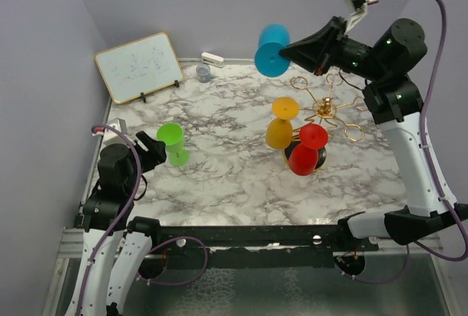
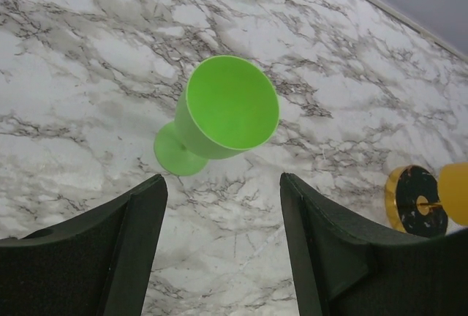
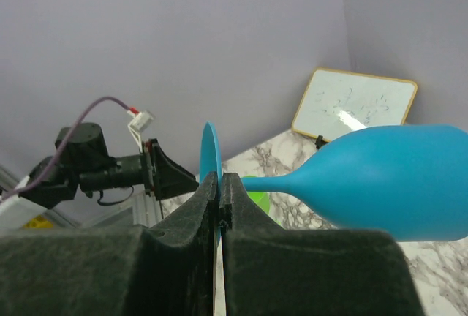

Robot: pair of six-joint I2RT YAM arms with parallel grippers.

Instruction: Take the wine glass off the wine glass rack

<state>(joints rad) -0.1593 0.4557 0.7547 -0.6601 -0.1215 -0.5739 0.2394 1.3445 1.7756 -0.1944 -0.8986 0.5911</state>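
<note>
One blue plastic wine glass [image 1: 272, 50] is already clear of the gold wire wine glass rack [image 1: 327, 108]. It is carried on its side in the air, and the rack sits lower down and off to one side of the right gripper [image 1: 285, 53].

That gripper is clamped on the thin edge of the glass's round foot. In the right wrist view, the stem and bowl stick out sideways from the closed fingers [image 3: 238, 206].

The hold is the main risk. It is a narrow pinch on a slick disc with the bowl's weight hanging off to one side, so the glass could pivot or slide out during a quick swing or a sudden stop. If it fell, it would probably land on the white marble-patterned table [image 1: 219, 177]. It could also hit the yellow wine glass [image 1: 280, 130] or the red wine glass [image 1: 305, 152] hanging on the rack under the gripper. A low path past the wire loops could also snag the bowl.

The left gripper [image 2: 223, 182] is spread wide and holds nothing. A green wine glass [image 2: 227, 107] stands just ahead of its fingertips, and a forward nudge would tip it over.
</note>
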